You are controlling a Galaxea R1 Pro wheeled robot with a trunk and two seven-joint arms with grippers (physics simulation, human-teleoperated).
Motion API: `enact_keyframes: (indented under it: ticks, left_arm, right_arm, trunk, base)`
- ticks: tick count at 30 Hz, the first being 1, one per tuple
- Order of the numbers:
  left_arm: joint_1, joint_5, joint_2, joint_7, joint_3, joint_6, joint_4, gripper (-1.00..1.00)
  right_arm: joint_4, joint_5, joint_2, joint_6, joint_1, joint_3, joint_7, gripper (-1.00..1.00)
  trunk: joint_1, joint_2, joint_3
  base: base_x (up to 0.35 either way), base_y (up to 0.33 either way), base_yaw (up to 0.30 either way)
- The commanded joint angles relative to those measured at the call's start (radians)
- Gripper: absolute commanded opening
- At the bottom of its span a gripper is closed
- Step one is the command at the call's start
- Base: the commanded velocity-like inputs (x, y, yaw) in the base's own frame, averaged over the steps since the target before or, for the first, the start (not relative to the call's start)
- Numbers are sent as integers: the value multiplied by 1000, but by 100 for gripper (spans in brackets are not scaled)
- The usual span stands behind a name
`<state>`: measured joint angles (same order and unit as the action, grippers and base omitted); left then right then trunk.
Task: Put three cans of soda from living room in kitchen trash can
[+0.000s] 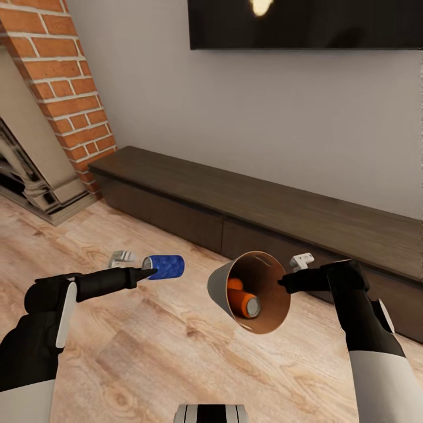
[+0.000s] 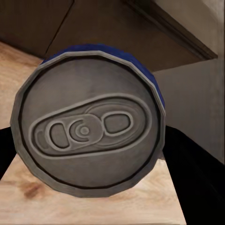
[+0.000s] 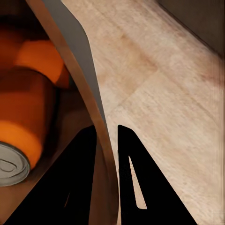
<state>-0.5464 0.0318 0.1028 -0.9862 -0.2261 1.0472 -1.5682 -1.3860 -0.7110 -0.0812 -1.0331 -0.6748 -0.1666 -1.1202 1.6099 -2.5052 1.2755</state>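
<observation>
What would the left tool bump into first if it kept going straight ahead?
Probably the bin. The left tool holds a blue can and points right, toward the bin's tilted side, though the depth between them is hard to judge.

My right gripper [image 1: 282, 284] has the trash can [image 1: 226, 282] pinched by its rim, one finger inside and one outside the wall [image 3: 89, 93]. It hangs clear of the wood floor, tipped on its side, brown inside facing me, grey-tan outside. Two orange soda cans [image 1: 245, 302] lie in it, touching; the nearer one shows its grey top [image 3: 9, 164]. My left gripper [image 1: 150, 272] grips a blue can [image 1: 166, 266] lying level, grey pull-tab end [image 2: 89, 126] toward the wrist, off the floor, just left of the bin's mouth.
</observation>
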Motion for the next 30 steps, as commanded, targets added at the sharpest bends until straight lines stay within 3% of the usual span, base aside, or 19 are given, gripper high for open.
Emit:
enact_keyframes:
  ticks: [1,5,11,18,19,24,30]
  left_arm:
    - [0,4,1,-15,0,0,0,-100]
    - [-1,2,8,-61,-1,0,0,-100]
    - [0,-5,59,-200,-1,0,-7,-100]
    - [0,-7,88,-303,-1,0,-15,-100]
    - [0,-7,90,-313,-1,0,-16,-100]
    - [0,-7,95,-429,-1,0,-19,-100]
    - [0,-8,90,-463,4,0,-19,-100]
  right_arm:
    - [0,22,-1,-14,0,1,-4,-100]
    - [1,22,-2,-14,0,2,-4,-100]
    - [2,22,-2,-14,0,4,-4,-100]
    - [51,17,-2,-14,0,5,4,-100]
    - [56,11,-1,-14,0,5,5,-100]
    - [113,-96,12,-14,0,7,7,-100]
    - [137,-120,14,-14,0,9,9,-100]
  trunk:
    - [0,0,-4]
    - [-2,1,-20]
    - [-5,3,-43]
    - [-8,4,-70]
    - [-9,4,-74]
    - [-18,19,-92]
    - [-41,61,-110]
  base:
    - [0,0,0]
    - [0,0,0]
    - [0,0,0]
    - [0,0,0]
    - [0,0,0]
    - [0,0,0]
    - [0,0,0]
